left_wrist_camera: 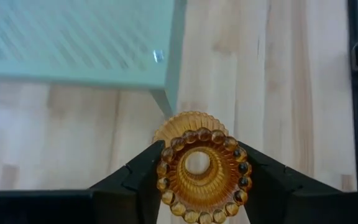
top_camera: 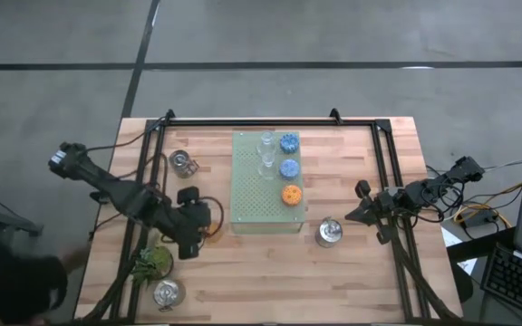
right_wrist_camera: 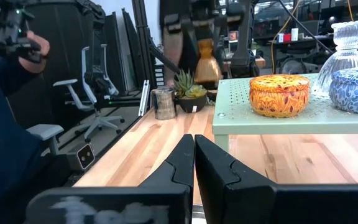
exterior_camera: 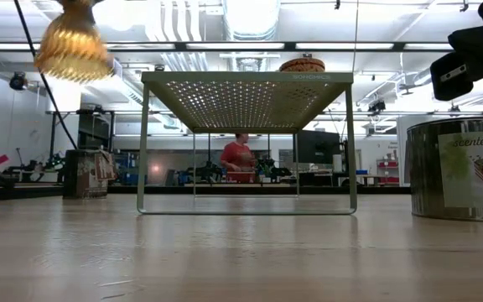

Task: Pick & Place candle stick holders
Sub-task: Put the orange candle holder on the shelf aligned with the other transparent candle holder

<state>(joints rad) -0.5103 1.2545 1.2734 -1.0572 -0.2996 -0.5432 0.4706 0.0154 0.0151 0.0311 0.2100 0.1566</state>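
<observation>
My left gripper point(top_camera: 205, 230) is shut on an amber ribbed candle stick holder point(left_wrist_camera: 202, 173), held high above the table left of the pale green board point(top_camera: 252, 204); in the low view the holder point(exterior_camera: 73, 44) hangs at the top left. On the board stand two clear glass holders point(top_camera: 266, 143), two blue ones point(top_camera: 289, 143) and an orange one point(top_camera: 292, 194). Shiny silver holders stand on their bases on the wood at the far left point(top_camera: 183, 162), near left point(top_camera: 167, 292) and right of the board point(top_camera: 330, 233). My right gripper point(right_wrist_camera: 194, 149) waits shut at the table's right. My left gripper pinches the amber holder between its two fingers point(left_wrist_camera: 140, 179), one on each side of its narrower end with the beaded rim point(left_wrist_camera: 166, 169). The fingers slant down from the table's left. The holder is lifted clear of the table, its wider ribbed part point(left_wrist_camera: 188, 121) pointing away from the wrist.
A green succulent in a small round pot stands near the left front, beside the silver holder there. The board stands on thin legs point(exterior_camera: 143, 143) with open room beneath. Black frame rails point(top_camera: 383, 172) run along the table's sides. A person point(exterior_camera: 238, 157) stands in the room beyond.
</observation>
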